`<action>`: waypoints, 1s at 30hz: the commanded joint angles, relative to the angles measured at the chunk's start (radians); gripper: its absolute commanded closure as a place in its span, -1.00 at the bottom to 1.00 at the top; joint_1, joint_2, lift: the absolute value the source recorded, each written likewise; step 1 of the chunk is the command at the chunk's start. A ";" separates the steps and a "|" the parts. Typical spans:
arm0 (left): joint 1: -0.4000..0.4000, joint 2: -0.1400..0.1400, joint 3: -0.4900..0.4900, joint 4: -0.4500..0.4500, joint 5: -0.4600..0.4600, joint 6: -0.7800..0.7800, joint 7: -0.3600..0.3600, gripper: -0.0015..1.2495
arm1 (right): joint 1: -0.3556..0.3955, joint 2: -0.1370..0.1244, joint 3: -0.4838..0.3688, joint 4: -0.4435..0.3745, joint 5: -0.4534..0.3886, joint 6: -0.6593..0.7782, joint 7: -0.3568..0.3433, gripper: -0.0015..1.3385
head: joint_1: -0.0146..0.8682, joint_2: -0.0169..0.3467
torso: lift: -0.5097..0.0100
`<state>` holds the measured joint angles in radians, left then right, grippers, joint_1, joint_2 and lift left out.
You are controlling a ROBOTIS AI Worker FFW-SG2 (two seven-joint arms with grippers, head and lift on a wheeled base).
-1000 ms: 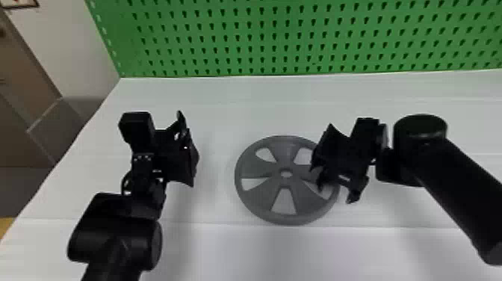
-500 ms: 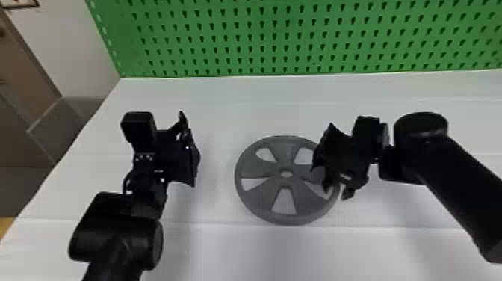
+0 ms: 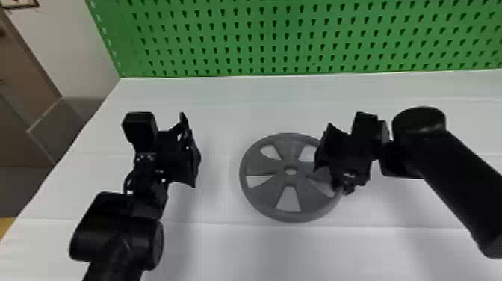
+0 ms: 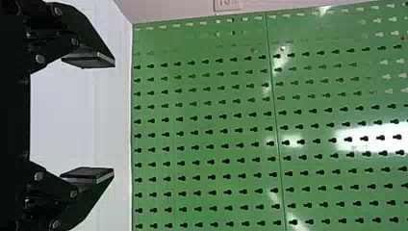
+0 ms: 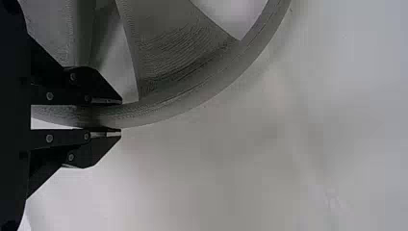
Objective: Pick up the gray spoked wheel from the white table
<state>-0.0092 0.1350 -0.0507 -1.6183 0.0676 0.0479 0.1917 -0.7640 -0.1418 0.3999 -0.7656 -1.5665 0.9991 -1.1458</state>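
Head view has the gray spoked wheel (image 3: 291,149) on the white table (image 3: 224,108), well in from the far edge; right wrist view shows right gripper (image 3: 344,187) clamped across its rim (left gripper (image 3: 191,155) wide open).

Gray spoked wheel (image 3: 291,149) on white table (image 3: 231,250), right gripper (image 3: 344,186) at rim

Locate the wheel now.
In the head view, the wheel lies on the table, just right of centre, before the pegboard; in the right wrist view, its rim sits between the fingers of the right claw.
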 commanded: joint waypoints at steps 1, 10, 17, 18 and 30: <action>0.000 0.000 0.002 0.000 0.001 0.001 0.000 -0.29 | -0.004 0.002 0.017 -0.001 0.006 0.009 0.000 0.57 | 0.80 -0.16 | 0.71; -0.001 0.000 0.000 0.000 0.001 0.001 0.000 -0.29 | -0.009 0.002 0.024 0.003 -0.010 0.018 0.000 0.57 | 0.80 -0.16 | 0.71; -0.001 0.000 0.002 0.000 0.001 0.003 0.000 -0.29 | -0.009 0.001 0.022 0.012 -0.029 0.023 0.000 0.57 | 0.80 -0.16 | 0.71; -0.003 0.000 0.000 0.000 0.001 0.003 0.000 -0.29 | -0.009 0.001 0.020 0.014 -0.030 0.023 0.000 0.57 | 0.80 -0.16 | 0.71; -0.003 0.000 0.000 0.000 0.000 0.006 0.000 -0.29 | -0.011 -0.001 0.022 0.023 -0.053 0.024 0.000 0.57 | 0.80 -0.16 | 0.71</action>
<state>-0.0135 0.1350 -0.0506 -1.6183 0.0682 0.0531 0.1917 -0.7747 -0.1427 0.4218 -0.7462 -1.6148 1.0222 -1.1458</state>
